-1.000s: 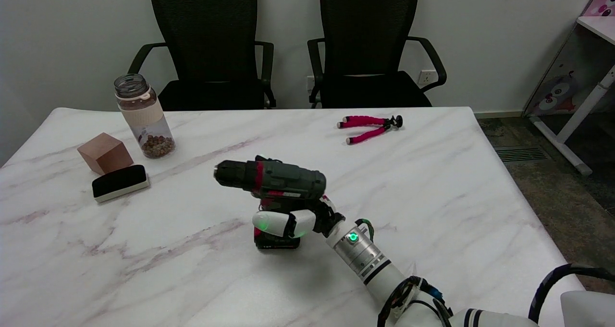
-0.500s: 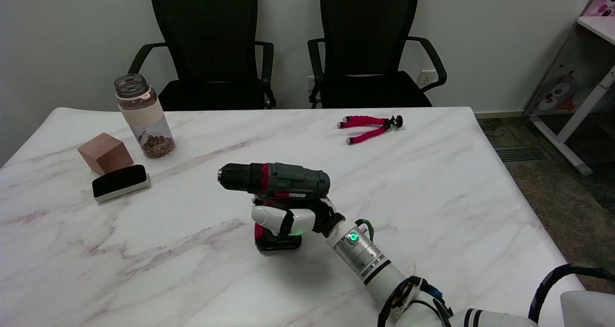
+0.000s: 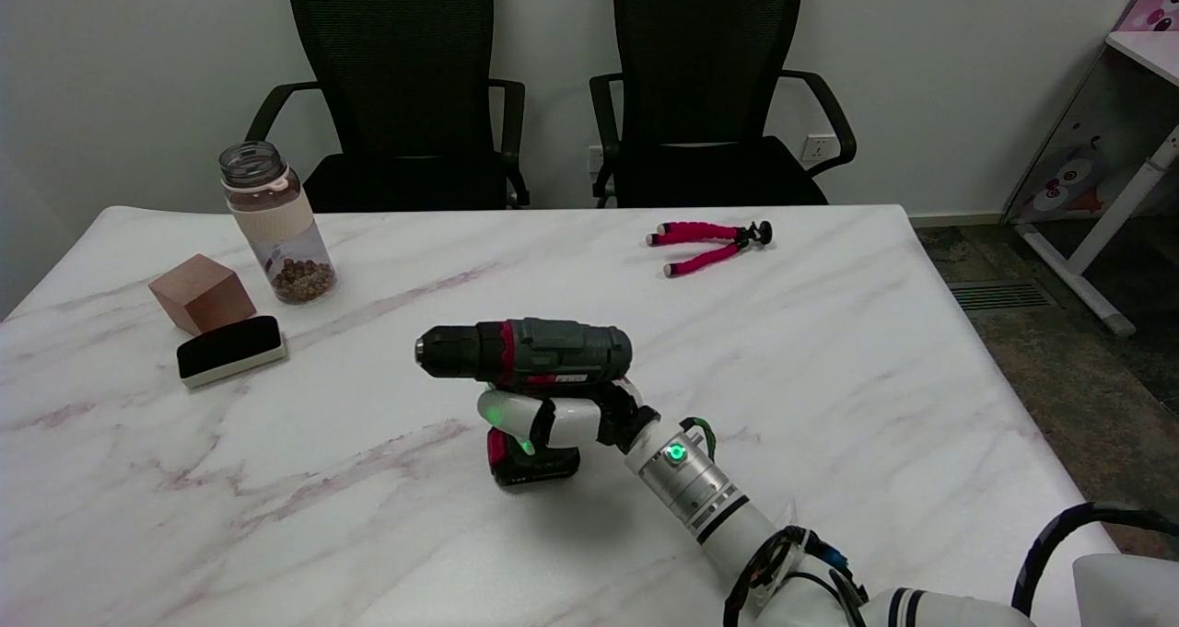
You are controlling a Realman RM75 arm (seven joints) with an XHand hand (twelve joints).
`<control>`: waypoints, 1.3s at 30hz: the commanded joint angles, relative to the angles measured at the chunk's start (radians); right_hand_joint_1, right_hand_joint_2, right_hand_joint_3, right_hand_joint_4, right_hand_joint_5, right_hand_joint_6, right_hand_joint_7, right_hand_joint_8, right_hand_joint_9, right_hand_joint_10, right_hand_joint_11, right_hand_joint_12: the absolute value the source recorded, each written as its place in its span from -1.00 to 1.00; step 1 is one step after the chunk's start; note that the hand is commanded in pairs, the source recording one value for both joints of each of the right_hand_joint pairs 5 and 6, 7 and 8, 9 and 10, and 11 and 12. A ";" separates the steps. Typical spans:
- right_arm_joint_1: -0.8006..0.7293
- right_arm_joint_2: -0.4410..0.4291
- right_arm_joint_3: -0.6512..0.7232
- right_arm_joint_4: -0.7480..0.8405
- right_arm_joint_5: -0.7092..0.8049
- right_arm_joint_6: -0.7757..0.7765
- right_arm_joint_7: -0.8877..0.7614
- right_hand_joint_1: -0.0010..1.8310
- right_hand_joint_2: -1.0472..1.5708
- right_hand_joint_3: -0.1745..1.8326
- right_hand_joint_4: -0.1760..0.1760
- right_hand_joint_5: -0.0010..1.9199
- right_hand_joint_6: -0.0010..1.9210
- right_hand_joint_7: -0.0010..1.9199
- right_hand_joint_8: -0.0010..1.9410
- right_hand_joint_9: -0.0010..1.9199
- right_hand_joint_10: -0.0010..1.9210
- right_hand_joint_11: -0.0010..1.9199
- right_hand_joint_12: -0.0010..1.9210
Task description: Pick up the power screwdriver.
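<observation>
Near the middle of the marble table (image 3: 829,351), slightly toward the near side: power screwdriver (image 3: 539,355), upright on its black-and-red battery base, dark green body on top with a red ring behind the black chuck. Long axis of the body roughly level, running left to right across the scene, chuck pointing left, rear end to the right. Handle dropping from the body down to the base, mostly hidden. Wrapped around that handle from the right: right hand (image 3: 553,420), white fingers (image 3: 507,411) curled across the near side of the grip, closed on the tool. Green light glowing on the wrist, another on the fingers. Whether the base touches the tabletop or hangs just above it, impossible to tell. Far left of the table: clear bottle (image 3: 274,226) with a beige band and brown bits inside, standing upright. Just left and nearer: wooden cube (image 3: 202,292); close beside it on the near side, a whiteboard eraser (image 3: 229,350), black pad up. Far right of centre: small pink-legged flexible tripod (image 3: 705,240), lying flat. Beyond the far edge: two black office chairs (image 3: 705,93).
</observation>
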State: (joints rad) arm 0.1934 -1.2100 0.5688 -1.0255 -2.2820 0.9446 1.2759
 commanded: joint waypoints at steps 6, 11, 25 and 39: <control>0.046 0.009 0.010 -0.011 -0.007 -0.004 -0.010 -0.02 0.76 0.01 1.00 0.86 0.86 0.86 0.84 0.89 0.89 1.00 1.00; 0.072 0.013 0.016 -0.028 -0.005 -0.013 -0.010 -0.05 0.90 0.03 1.00 0.86 0.86 0.86 0.84 0.92 0.92 1.00 1.00; 0.193 0.068 0.099 -0.091 0.004 -0.071 -0.013 -0.03 0.94 0.09 1.00 0.77 0.77 0.77 0.75 0.93 0.93 1.00 1.00; 0.254 0.076 0.184 -0.125 0.007 -0.159 -0.101 0.00 0.91 0.13 1.00 0.73 0.73 0.73 0.71 0.91 0.91 1.00 1.00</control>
State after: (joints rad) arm 0.3645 -1.1560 0.6716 -1.1110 -2.2810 0.8639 1.2330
